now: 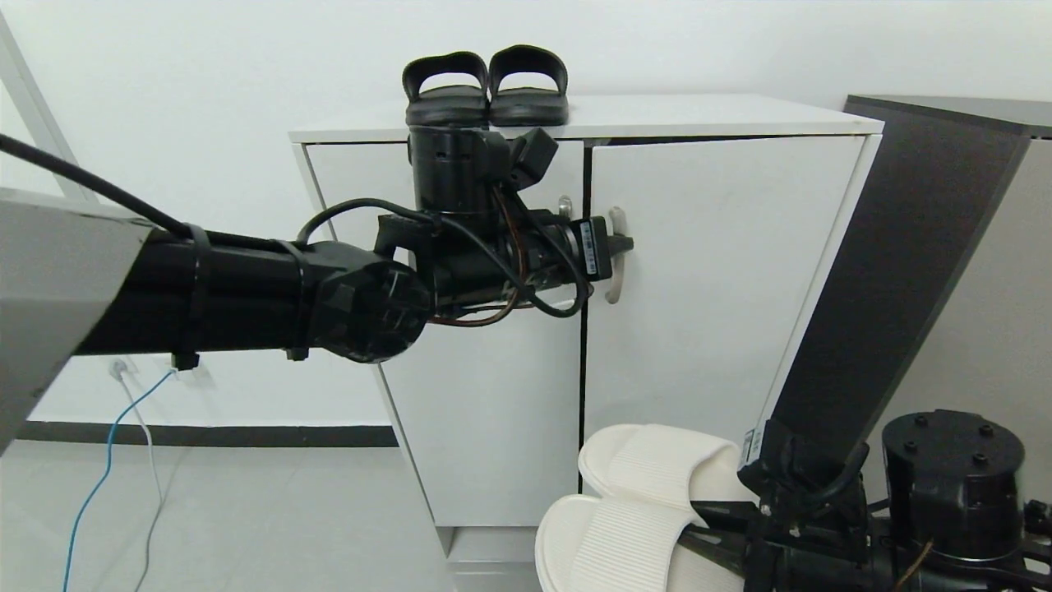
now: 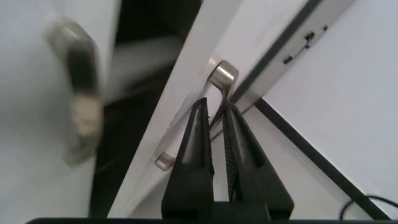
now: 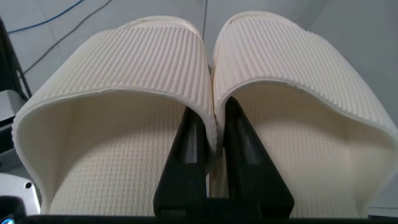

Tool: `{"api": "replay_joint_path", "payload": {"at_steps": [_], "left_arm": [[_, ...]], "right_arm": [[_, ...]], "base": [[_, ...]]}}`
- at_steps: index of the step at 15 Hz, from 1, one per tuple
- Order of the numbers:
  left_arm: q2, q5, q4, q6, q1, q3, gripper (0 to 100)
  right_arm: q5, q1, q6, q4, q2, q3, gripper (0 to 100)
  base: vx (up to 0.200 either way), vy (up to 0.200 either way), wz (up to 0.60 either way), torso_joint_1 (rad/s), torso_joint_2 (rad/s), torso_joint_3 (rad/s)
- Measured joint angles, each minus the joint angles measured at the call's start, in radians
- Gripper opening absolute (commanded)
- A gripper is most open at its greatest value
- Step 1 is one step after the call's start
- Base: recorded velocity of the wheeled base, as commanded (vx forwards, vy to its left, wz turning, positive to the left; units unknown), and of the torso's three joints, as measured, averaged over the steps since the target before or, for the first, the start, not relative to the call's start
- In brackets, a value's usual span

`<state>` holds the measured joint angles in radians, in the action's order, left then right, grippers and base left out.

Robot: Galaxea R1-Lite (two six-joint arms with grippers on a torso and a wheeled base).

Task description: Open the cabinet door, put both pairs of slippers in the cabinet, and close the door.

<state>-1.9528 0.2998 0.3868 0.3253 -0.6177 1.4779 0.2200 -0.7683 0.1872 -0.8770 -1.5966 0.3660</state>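
Note:
A white two-door cabinet [image 1: 707, 271] stands ahead, and a black pair of slippers [image 1: 485, 86] rests on its top. My left gripper [image 1: 620, 244] is at the right door's handle [image 1: 615, 284]. In the left wrist view this gripper [image 2: 216, 118] is shut on the handle [image 2: 222, 73], and a dark gap shows that the door is slightly ajar. Low at the right, my right gripper [image 1: 723, 526] holds the white pair of slippers [image 1: 633, 501] in front of the cabinet's base. Its fingers [image 3: 193, 143] pinch the two inner strap edges of the white slippers [image 3: 124, 93] together.
A dark grey cabinet [image 1: 904, 271] stands close against the white one's right side. The left door's handle [image 1: 564, 205] sits just behind my left wrist. Blue and white cables [image 1: 107, 460] hang down to the grey floor at the left.

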Motion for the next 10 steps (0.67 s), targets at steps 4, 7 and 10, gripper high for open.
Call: {"api": "replay_joint_path", "payload": {"at_steps": [4,7,10], "left_arm": [[0.106,-0.002,0.028,0.0,-0.01,-0.149,0],[0.198,-0.004,0.032,0.0,-0.026,-0.236,0],[0.287,-0.003,0.037,-0.003,-0.033,-0.332,0]], "right_arm": [[0.003,-0.015,0.0,0.0,0.012,-0.011,0],[0.004,-0.023,0.0,0.0,0.018,-0.012,0],[0.004,-0.024,-0.001,0.0,0.018,-0.012,0]], "base": [[0.0,0.0,0.0,0.0,0.0,0.0],[0.0,0.0,0.0,0.0,0.0,0.0],[0.0,0.0,0.0,0.0,0.0,0.0]]}}
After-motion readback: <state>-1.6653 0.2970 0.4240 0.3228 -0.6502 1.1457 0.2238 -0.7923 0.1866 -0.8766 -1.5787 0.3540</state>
